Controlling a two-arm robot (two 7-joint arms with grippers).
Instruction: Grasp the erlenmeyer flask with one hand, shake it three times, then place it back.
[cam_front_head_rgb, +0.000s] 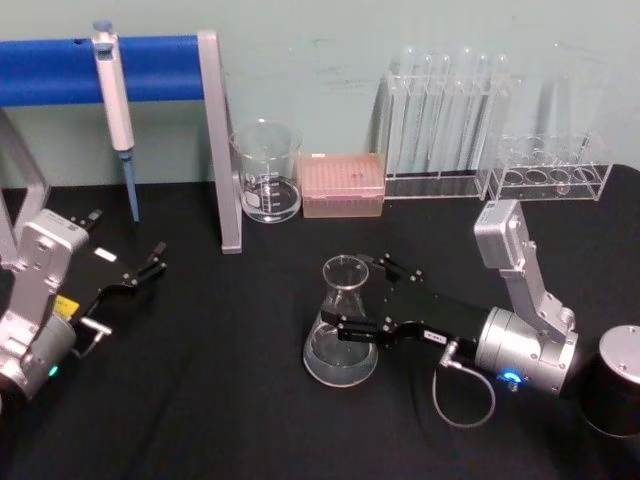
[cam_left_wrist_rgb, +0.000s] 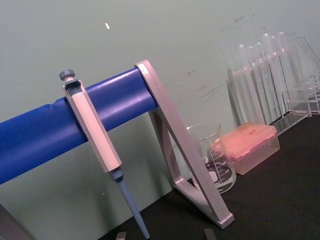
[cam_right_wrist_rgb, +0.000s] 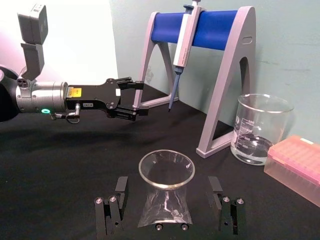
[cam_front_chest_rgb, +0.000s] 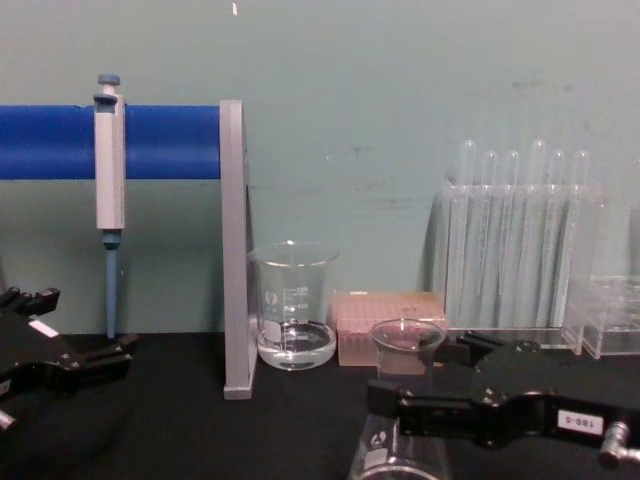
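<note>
The erlenmeyer flask (cam_front_head_rgb: 338, 352), clear glass with a little liquid in its wide base, stands upright on the black table just right of centre. My right gripper (cam_front_head_rgb: 363, 298) reaches in low from the right and is open, one finger on each side of the flask's neck. In the right wrist view the flask (cam_right_wrist_rgb: 165, 206) sits between the two fingers (cam_right_wrist_rgb: 120, 189) with a gap on both sides. The chest view shows its flared rim (cam_front_chest_rgb: 408, 336) above the right gripper (cam_front_chest_rgb: 426, 372). My left gripper (cam_front_head_rgb: 146, 268) rests open at the table's left, away from the flask.
A grey stand with a blue bar (cam_front_head_rgb: 218, 150) holds a pipette (cam_front_head_rgb: 115, 110) at the back left. Behind the flask stand a glass beaker (cam_front_head_rgb: 268, 172), a pink tip box (cam_front_head_rgb: 342, 184) and racks of test tubes (cam_front_head_rgb: 445, 120). A black cylinder (cam_front_head_rgb: 615, 392) stands at the right edge.
</note>
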